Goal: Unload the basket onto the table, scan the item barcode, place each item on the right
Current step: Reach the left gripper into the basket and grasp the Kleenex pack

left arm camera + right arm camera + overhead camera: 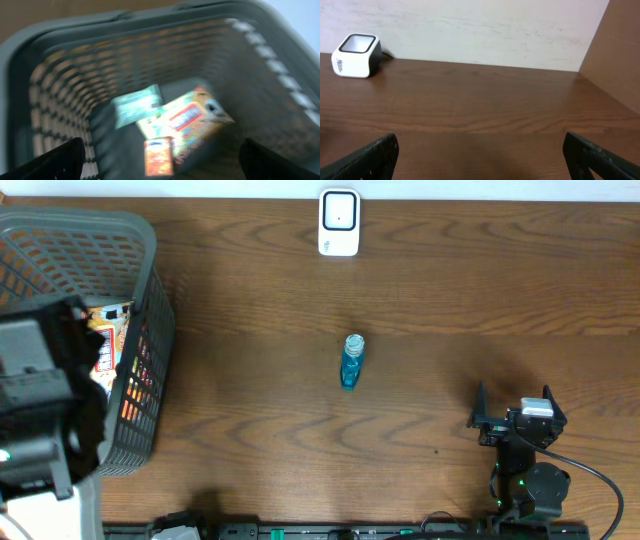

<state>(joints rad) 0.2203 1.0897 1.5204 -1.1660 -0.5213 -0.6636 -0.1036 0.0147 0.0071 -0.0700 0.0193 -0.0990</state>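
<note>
The white barcode scanner [339, 222] stands at the table's far edge and shows far left in the right wrist view [356, 55]. A small blue bottle [351, 361] lies mid-table. My left arm [45, 395] hangs over the grey basket [150, 330]. My left gripper [162, 160] is open above the basket's contents: a teal packet [137, 105], a large yellow-orange packet [192, 120] and a small orange box [158, 156]. The view is blurred. My right gripper [515, 405] stands open at the near right, well apart from the bottle, with only bare table between its fingers [375, 155].
The basket's mesh walls [65, 90] enclose the left gripper's view on three sides. A brown panel [615, 45] rises at the table's right end, and a pale wall runs behind the scanner. Cables and the arm bases line the near edge.
</note>
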